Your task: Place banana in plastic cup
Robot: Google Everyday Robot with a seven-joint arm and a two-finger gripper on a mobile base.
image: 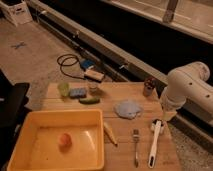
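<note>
Nearest, filling the front-left corner of the wooden tabletop, sits a large yellow plastic tub holding a small orange ball. Just beside the tub's right wall lies the slim, pale yellow, slightly curved toy banana, flat on the wood and slanted toward the front edge. A metal fork and a white-handled brush lie further right. The small translucent light green plastic cup stands upright near the back-left corner, just beside a blue sponge, with a dark green cucumber and a small clear jar close by. The gripper hangs at the lower end of the white arm over the right edge, well apart from both banana and cup; whether it is spread or closed I cannot tell. The banana looks low and thin, so a grasp could likely slide off it or catch the tub wall next to it. The cup looks light and narrow, and the banana seems longer than the cup is deep. A careless drop could probably tip the cup or let the fruit topple out, and a crowded approach might knock the sponge or jar.
</note>
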